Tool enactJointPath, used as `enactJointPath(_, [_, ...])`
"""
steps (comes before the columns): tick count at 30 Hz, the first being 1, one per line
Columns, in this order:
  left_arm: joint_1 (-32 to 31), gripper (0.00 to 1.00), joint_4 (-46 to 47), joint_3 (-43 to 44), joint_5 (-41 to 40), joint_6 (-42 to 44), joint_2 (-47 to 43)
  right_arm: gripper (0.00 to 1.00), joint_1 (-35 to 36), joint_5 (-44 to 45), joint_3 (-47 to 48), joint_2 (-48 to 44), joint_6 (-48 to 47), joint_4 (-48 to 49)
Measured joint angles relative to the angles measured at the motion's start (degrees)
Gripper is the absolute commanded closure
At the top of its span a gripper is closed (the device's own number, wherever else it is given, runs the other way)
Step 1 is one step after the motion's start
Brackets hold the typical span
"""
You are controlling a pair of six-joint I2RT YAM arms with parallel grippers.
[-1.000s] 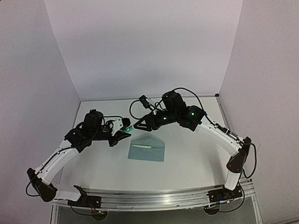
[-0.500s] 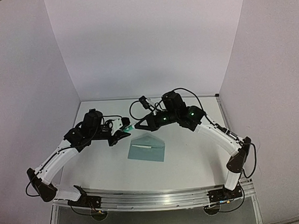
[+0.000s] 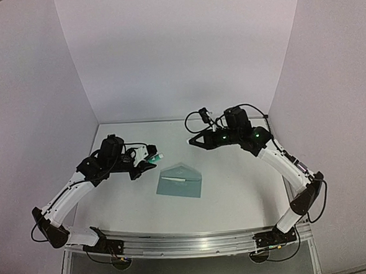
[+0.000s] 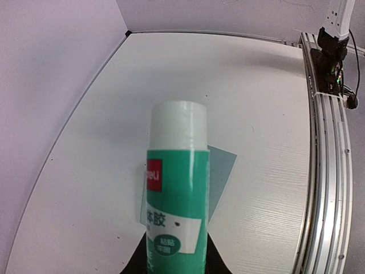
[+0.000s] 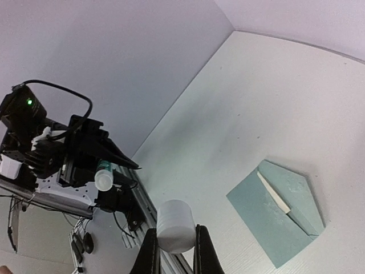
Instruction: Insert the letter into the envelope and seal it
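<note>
Closest in, the left hand (image 3: 144,165) is pressed together on a green plastic glue stick (image 4: 175,188), its white top bare and pointing forward. The label carries a red patch with white lettering cut off at the tube's edge, seemingly "deli". Below it are the characters 体胶, then a small oval of print too fine to read. The right hand (image 5: 174,251) pinches a white round cap (image 5: 175,225) between its fingers, probably the glue stick's own.

Farther out, below and beyond the left hand's glue tip and ahead and to the right of the right hand's fingers, the flat teal paper envelope (image 5: 268,220) lies on the white surface (image 5: 245,103). Its triangular flap is open. The cream paper letter (image 5: 275,196) is tucked inside, showing only a thin pale edge at the mouth. No writing on the envelope can be made out.

The envelope looks light, thin and floppy, and may well skid on the smooth surface when glue is rubbed on it. One hand should pin a corner, and the flap is best taken at its point.
</note>
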Motion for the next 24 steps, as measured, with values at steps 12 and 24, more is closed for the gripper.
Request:
enactJointPath(12, [0.0,1.0,0.1,-0.1,-0.7,1.1,-0.3,1.0,-1.3,44.4,-3.0,16.4,3.0,-28.6])
enactJointPath(24, [0.0,1.0,0.1,-0.5,-1.2,2.8,-0.5,1.0,-1.3,44.8,-18.3,21.3,7.5,-19.6])
